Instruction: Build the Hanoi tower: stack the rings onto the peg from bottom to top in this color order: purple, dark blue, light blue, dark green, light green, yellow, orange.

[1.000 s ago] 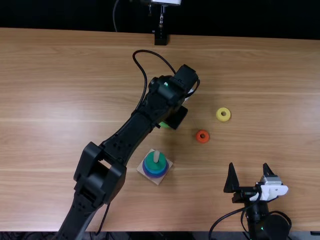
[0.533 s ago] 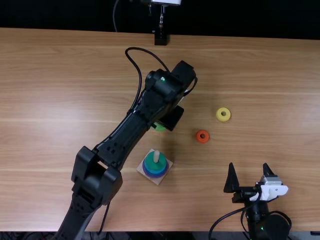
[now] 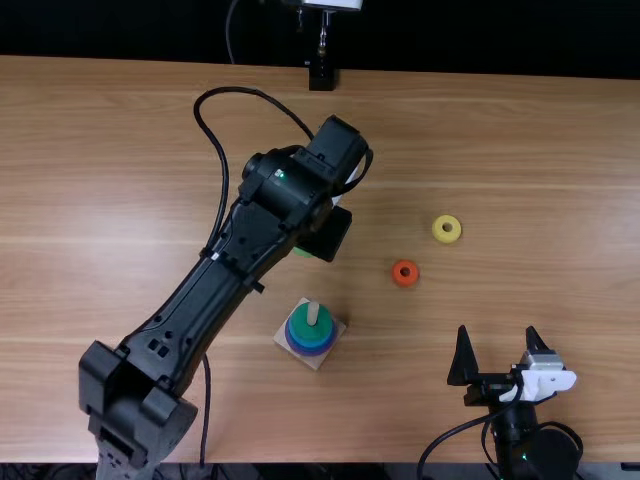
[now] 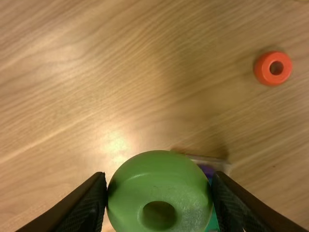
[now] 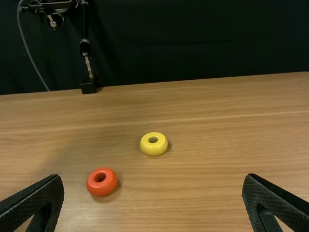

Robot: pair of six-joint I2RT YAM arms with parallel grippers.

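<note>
Clasping the light green ring (image 4: 159, 169) with the left gripper (image 3: 326, 236).
In the left wrist view, at bottom centre, pinching it snugly between both fingers, partly covering the stack. In the top view, holding it higher in the frame than the dark green ring (image 3: 311, 328) on the peg (image 3: 313, 313), left of the orange ring (image 3: 405, 273); at lower right, spreading the right gripper (image 3: 497, 332) wide.
</note>
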